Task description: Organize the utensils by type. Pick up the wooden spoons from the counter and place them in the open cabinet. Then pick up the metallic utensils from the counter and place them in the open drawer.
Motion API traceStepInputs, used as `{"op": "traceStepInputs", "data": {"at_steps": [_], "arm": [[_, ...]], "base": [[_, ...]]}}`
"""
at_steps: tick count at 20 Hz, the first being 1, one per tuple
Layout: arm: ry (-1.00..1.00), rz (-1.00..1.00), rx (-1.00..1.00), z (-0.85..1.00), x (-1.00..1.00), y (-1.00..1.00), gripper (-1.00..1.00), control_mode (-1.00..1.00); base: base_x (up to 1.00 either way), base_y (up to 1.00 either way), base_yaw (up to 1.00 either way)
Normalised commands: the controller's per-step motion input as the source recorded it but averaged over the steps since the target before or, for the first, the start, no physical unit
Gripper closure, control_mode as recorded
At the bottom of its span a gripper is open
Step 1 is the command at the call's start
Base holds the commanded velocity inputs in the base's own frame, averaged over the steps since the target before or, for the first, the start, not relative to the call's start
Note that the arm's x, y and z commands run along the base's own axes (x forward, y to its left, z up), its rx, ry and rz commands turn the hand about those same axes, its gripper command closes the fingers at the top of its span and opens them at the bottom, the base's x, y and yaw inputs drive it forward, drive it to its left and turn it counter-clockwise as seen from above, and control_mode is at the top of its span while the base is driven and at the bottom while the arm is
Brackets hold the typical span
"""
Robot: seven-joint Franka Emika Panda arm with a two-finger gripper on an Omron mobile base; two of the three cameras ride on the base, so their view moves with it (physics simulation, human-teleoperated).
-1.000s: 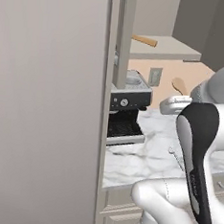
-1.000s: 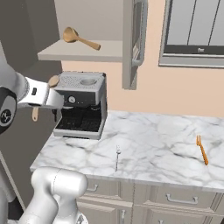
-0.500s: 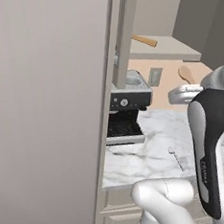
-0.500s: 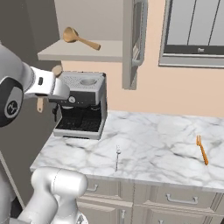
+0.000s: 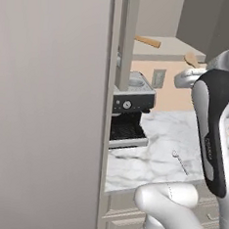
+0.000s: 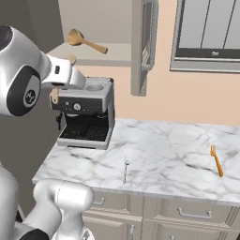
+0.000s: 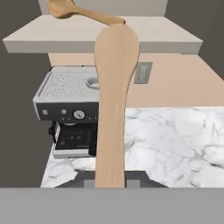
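My gripper (image 7: 110, 179) is shut on the handle of a tan wooden spoon (image 7: 111, 100), whose flat bowl points up at the front edge of the cabinet shelf (image 7: 105, 33). In the right base view the gripper (image 6: 57, 86) hangs just below the shelf, above the coffee machine. The other wooden spoon (image 6: 84, 41) lies on that shelf (image 5: 147, 41). On the marble counter (image 6: 173, 159) lie a thin silver utensil (image 6: 125, 166) and an orange fork (image 6: 216, 160). The open drawer is out of view.
A coffee machine (image 6: 86, 112) stands on the counter under the shelf, right below the held spoon. The open cabinet door (image 6: 143, 44) juts out beside the shelf. A dark tall cupboard borders the left. Shut drawer fronts (image 6: 187, 213) run under the counter.
The arm has lifted the held spoon from in front of the coffee machine up toward the cabinet shelf. Everything on the shelf and counter stays where it was.
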Motion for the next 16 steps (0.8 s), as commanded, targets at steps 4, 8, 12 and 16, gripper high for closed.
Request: {"op": "traceStepInputs", "data": {"at_steps": [4, 8, 12, 16], "arm": [[-0.02, 0.00, 0.00, 0.23, 0.56, -0.14, 1.00, -1.00], [-0.01, 0.00, 0.00, 0.24, 0.62, -0.14, 1.00, -1.00], [0.00, 0.00, 0.00, 0.39, 0.68, -0.12, 1.00, -1.00], [0.00, 0.00, 0.00, 0.03, 0.97, -0.14, 1.00, -1.00]], "base": [[0.00, 0.00, 0.00], [0.00, 0.00, 0.00], [0.00, 0.00, 0.00], [0.00, 0.00, 0.00]]}}
